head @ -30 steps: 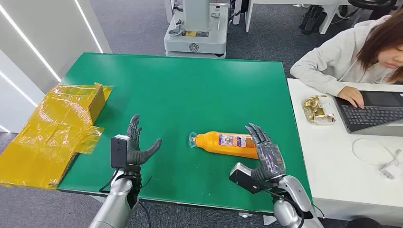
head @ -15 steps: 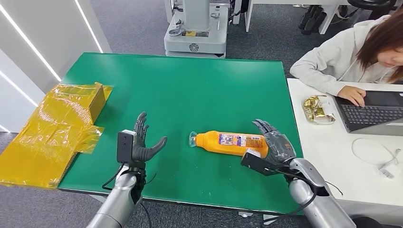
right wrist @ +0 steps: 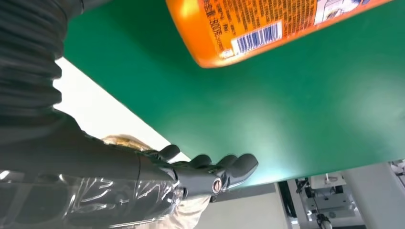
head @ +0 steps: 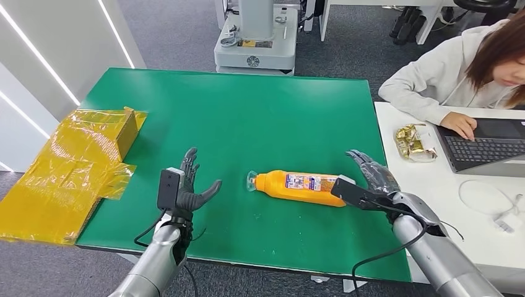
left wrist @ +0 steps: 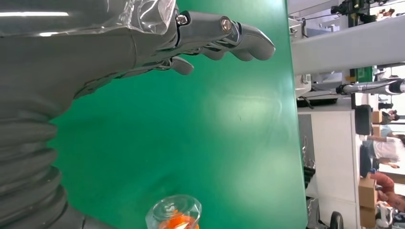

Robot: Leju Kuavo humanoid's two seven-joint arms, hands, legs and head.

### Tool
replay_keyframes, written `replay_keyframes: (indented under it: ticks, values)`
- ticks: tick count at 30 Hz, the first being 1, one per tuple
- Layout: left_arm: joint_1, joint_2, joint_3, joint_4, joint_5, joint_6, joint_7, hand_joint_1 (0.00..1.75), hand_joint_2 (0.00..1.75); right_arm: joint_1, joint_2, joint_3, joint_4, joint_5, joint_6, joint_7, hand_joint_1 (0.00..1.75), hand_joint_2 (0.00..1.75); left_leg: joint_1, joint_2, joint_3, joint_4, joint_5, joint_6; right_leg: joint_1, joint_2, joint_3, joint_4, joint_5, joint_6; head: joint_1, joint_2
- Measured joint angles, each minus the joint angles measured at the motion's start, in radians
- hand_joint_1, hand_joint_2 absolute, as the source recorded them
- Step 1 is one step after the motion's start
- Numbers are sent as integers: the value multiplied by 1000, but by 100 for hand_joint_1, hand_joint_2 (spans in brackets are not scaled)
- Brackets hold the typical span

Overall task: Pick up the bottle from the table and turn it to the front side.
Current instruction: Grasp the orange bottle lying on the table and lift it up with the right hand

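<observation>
Lying on its side near the front of the green desk (head: 235,105), the orange bottle (head: 297,187) points its clear cap toward the left hand (head: 189,185) and its base toward the right hand (head: 371,179); a label with a barcode faces the right wrist camera. The bottle rests free on the desk, gripped by neither hand. The right hand sits just beside the base, fingers spread and holding nothing, likely lined up to close round the body. The left hand is well apart from the cap, also spread and empty, palm turned toward the bottle as if ready to receive or steady it. Bare green surface surrounds the bottle, giving room to lift and turn. The desk's right edge lies close behind the right hand, with a white desk (head: 433,204) and a person at a laptop (head: 489,145) beyond. Yellow wrapped boxes (head: 74,167) overhang the left edge.
</observation>
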Motion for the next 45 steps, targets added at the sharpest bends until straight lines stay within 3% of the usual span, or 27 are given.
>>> replay_keyframes:
  ticks: [7, 16, 20, 32, 38, 45]
  values:
    - [0, 5, -1, 12, -2, 2, -13, 0, 175, -44, 6, 57, 58, -73, 18, -69, 0, 175, 0, 0, -1, 0, 0, 0, 0, 0, 0, 0, 0, 0, 0, 0]
    - [-12, 13, -5, 31, -22, 17, -22, 0, 175, -95, 73, 119, 91, -84, -31, -147, 0, 175, 0, 0, -2, -1, 2, -1, 0, 0, -2, 1, 1, -1, 0, 0]
    - [-14, 16, -9, 32, -30, 16, -23, 0, 175, -156, 117, 157, 100, -121, 29, -161, 0, 175, 0, 1, -2, -1, 3, -2, 0, 1, -3, 1, 2, -2, 0, 0]
    - [-13, 22, -24, 31, -46, 7, 26, 0, 175, -237, 248, 302, 171, -117, 156, -39, 0, 175, 0, 0, -3, -1, 4, -3, 0, 0, -4, 1, 3, -2, 0, 0]
    - [-17, 22, -25, 31, -25, -7, 39, 0, 175, -292, 260, 381, 240, -51, 228, 41, 0, 175, 0, 0, -3, -1, 5, -2, 0, 0, -4, 1, 4, -2, 0, 0]
    - [-17, 22, -25, 31, -4, -12, 44, 0, 175, -342, 258, 444, 308, -23, 288, 57, 0, 175, 0, 0, -3, -1, 5, -2, 0, 0, -4, 1, 4, -2, 0, 0]
